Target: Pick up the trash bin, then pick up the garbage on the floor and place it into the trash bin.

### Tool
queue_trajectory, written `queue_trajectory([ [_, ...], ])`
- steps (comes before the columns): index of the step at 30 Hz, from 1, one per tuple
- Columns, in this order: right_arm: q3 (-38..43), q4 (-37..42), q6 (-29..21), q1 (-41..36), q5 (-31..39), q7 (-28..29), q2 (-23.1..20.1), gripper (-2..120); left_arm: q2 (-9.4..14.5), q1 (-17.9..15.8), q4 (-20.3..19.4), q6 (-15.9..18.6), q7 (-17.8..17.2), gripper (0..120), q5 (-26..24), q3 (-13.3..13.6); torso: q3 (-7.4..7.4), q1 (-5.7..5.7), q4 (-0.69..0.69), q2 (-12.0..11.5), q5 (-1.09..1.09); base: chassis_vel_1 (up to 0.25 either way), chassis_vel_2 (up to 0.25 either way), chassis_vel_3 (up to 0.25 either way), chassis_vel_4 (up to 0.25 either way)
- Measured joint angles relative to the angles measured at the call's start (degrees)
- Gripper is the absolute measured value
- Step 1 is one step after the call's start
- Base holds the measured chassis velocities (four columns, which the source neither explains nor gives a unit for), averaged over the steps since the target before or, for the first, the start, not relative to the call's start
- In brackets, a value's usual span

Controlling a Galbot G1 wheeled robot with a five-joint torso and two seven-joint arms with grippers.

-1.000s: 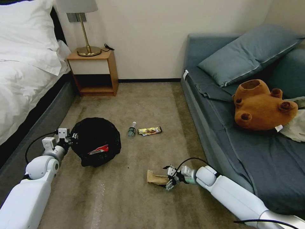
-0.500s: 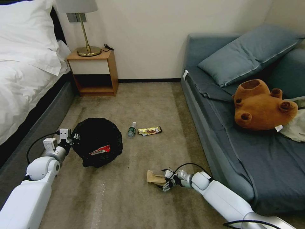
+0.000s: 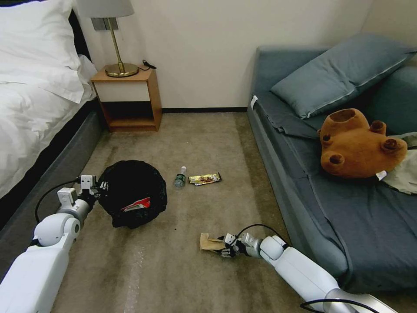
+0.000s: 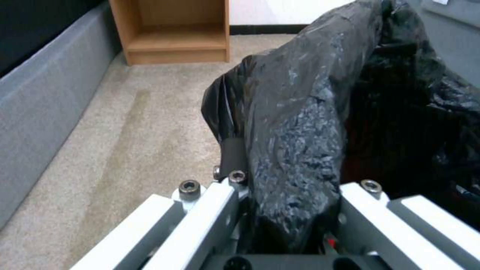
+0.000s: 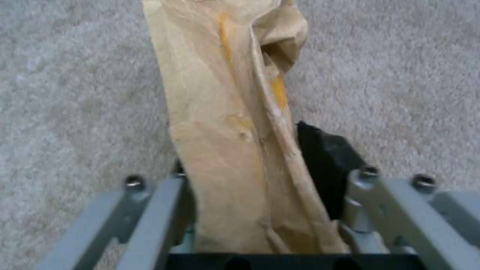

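The trash bin, lined with a glossy black bag, is held up just over the carpet at the left. My left gripper is shut on its near rim. A red-and-white packet lies inside it. The brown paper bag lies flat on the carpet in front of me. My right gripper is low on the floor, open, with the bag's near end between its fingers. One black pad rests beside the bag's edge. A small clear bottle and a gold-brown wrapper lie farther off.
A bed runs along the left and a grey sofa with a brown plush bear along the right. A wooden nightstand with a lamp stands at the far wall. Open carpet lies between bin and paper bag.
My right gripper has dropped to the floor and slid a little to the left, so the paper bag's end now lies between its fingers. The left gripper and bin have barely shifted.
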Motion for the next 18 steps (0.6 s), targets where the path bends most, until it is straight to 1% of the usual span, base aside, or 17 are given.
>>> queue_trajectory([
  [1,0.00,0.00,0.00,0.00,0.00,0.00,0.00,34,0.00,0.00,0.00,0.00,0.00,5,0.00,0.00,0.00,0.00,0.00,0.00,0.00,0.000,0.000,0.000,0.000],
  [3,0.10,0.30,0.00,-0.09,0.07,0.00,-0.02,23,0.11,0.26,-0.05,-0.12,0.24,5,-0.07,-0.18,0.00,0.00,0.00,0.00,0.00,0.000,0.000,0.000,0.000],
  [4,0.10,0.30,0.00,-0.09,0.07,0.00,-0.02,23,0.11,0.26,-0.05,-0.12,0.24,5,-0.07,-0.18,0.00,0.00,0.00,0.00,0.00,0.000,0.000,0.000,0.000],
  [6,0.28,0.53,0.00,-0.12,0.12,-0.02,-0.10,13,0.21,0.49,-0.18,-0.16,0.39,5,-0.13,-0.32,0.00,0.00,0.00,0.00,0.00,0.000,0.000,0.000,0.000],
  [7,0.28,0.53,0.00,-0.12,0.12,-0.02,-0.10,13,0.21,0.49,-0.18,-0.16,0.39,5,-0.13,-0.32,0.00,0.00,0.00,0.00,0.00,0.000,0.000,0.000,0.000],
  [8,0.54,0.87,0.00,-0.12,0.20,-0.02,-0.29,6,0.31,0.66,-0.33,-0.20,0.53,5,-0.18,-0.42,0.00,0.00,0.01,0.00,0.02,0.000,0.000,0.000,0.000],
  [9,0.71,1.08,-0.01,-0.12,0.27,-0.02,-0.41,4,0.33,0.72,-0.39,-0.23,0.57,5,-0.22,-0.48,0.00,0.00,0.01,0.00,0.01,0.000,0.000,0.000,0.000],
  [10,0.71,1.08,-0.01,-0.12,0.27,-0.02,-0.41,4,0.33,0.72,-0.39,-0.23,0.57,5,-0.22,-0.48,0.00,0.00,0.01,0.00,0.01,0.000,0.000,0.000,0.000],
  [11,1.12,1.65,-0.06,-0.10,0.54,-0.01,-0.74,0,0.33,0.86,-0.60,-0.27,0.62,5,-0.32,-0.55,0.00,0.00,0.01,0.00,0.01,0.000,0.000,0.000,0.000],
  [17,2.70,3.11,-0.19,1.10,1.61,-0.09,-2.03,0,0.43,1.47,-1.42,-0.47,0.83,5,-0.42,-0.55,0.00,0.00,0.00,0.00,0.02,0.000,0.000,0.000,0.000],
  [18,3.20,3.98,-0.23,2.12,2.48,-0.12,-3.06,0,0.44,1.71,-1.70,-0.54,0.88,5,-0.44,-0.55,0.00,0.00,0.01,0.00,0.02,0.000,0.000,0.000,0.000],
])
